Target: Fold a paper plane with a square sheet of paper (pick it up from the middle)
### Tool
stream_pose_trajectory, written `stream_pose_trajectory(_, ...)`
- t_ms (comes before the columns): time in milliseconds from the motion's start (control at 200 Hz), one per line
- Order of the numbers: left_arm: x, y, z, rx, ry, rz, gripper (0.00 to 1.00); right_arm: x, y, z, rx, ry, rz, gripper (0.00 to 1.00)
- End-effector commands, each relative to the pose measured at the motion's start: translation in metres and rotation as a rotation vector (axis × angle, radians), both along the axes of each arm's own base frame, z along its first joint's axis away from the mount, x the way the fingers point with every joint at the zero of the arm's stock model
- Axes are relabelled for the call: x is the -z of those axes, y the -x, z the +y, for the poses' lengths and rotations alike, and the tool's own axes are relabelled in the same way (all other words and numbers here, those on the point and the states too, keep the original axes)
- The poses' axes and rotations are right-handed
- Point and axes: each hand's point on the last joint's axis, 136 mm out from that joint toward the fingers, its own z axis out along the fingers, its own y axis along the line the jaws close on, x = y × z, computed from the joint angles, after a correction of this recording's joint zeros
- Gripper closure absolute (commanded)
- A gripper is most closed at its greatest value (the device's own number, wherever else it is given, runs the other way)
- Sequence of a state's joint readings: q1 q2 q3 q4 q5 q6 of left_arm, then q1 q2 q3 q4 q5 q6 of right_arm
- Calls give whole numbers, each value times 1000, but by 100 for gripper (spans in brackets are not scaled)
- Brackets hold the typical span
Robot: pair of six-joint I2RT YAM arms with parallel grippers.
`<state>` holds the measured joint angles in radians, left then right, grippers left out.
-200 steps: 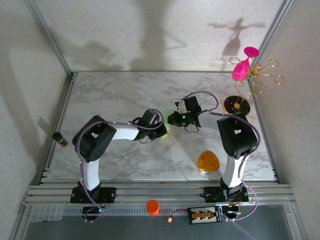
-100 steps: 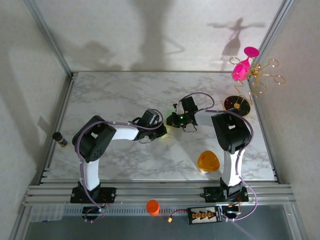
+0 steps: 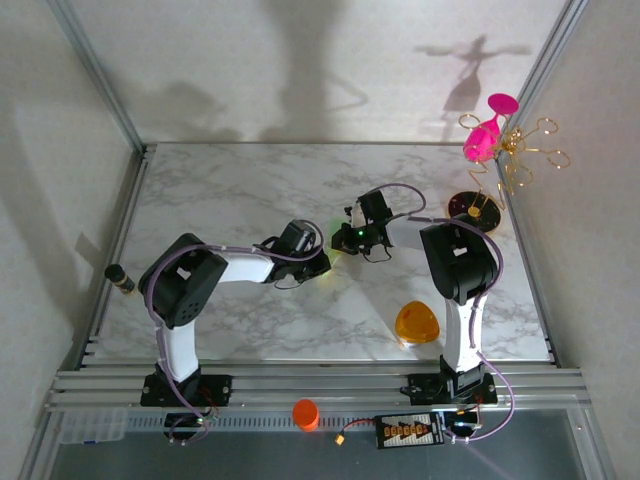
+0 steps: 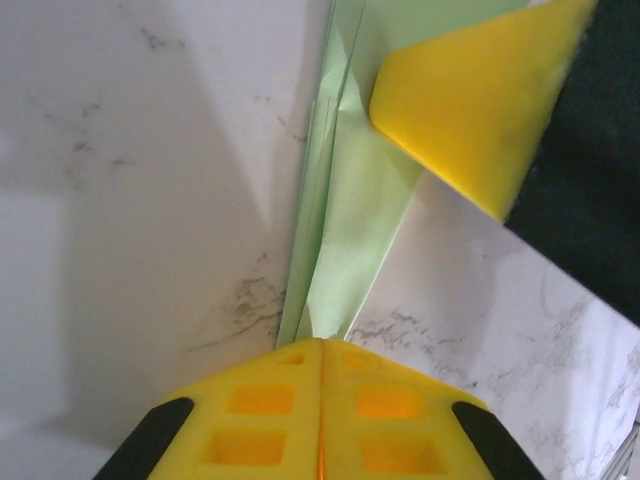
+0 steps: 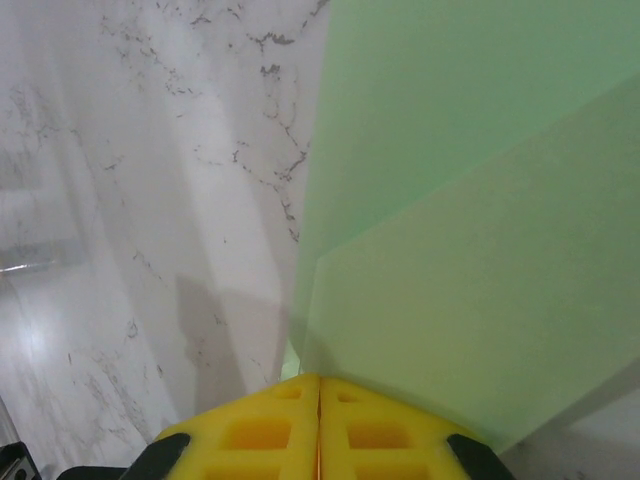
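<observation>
Centrally on the marble table (image 3: 240, 190), the paper plane (image 4: 350, 210) is held between both grippers. In the L wrist view its long axis is seen running 6 to 12 o'clock, narrow end at 6, creased layers fanning toward 12. The L gripper (image 4: 321, 345) is closed flush, the narrow end nipped at its tips. The R gripper (image 5: 319, 380) is likewise pressed together on a broader panel; its finger (image 4: 470, 100) is laid across the paper at 1 o'clock. An orange rounded-triangle obj. (image 3: 416, 323) sits at 5 o'clock, well apart; a pink glass (image 3: 490, 135) on a wire stand at 2.
</observation>
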<state>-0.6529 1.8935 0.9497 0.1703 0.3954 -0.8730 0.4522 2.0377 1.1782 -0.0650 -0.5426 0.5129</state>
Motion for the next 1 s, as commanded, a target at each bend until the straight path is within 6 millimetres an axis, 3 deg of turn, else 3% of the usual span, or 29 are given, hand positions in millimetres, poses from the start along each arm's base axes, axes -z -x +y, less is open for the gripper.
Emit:
stream_pose_trajectory(0,3,20,7,44,-28,51,91,47,10,-21,53,146,84,90)
stream_pose_trajectory(160,-3,22,1,85,-24,45,90,47,10,-21,51,144,88,90)
stream_pose_trajectory(320,-32,6,-10,85,16,-29,90,47,11,-20,48,142,92,90)
stream_pose_trajectory(436,-42,-4,-10,71,7,-67,90,47,12,-20,46,143,95,90)
stream_pose_trajectory(666,-27,-9,-15,76,1,-39,89,50,14,-22,48,149,106,90)
stream_pose_trajectory(996,10,3,-2,67,-80,27,91,54,17,-24,47,160,115,90)
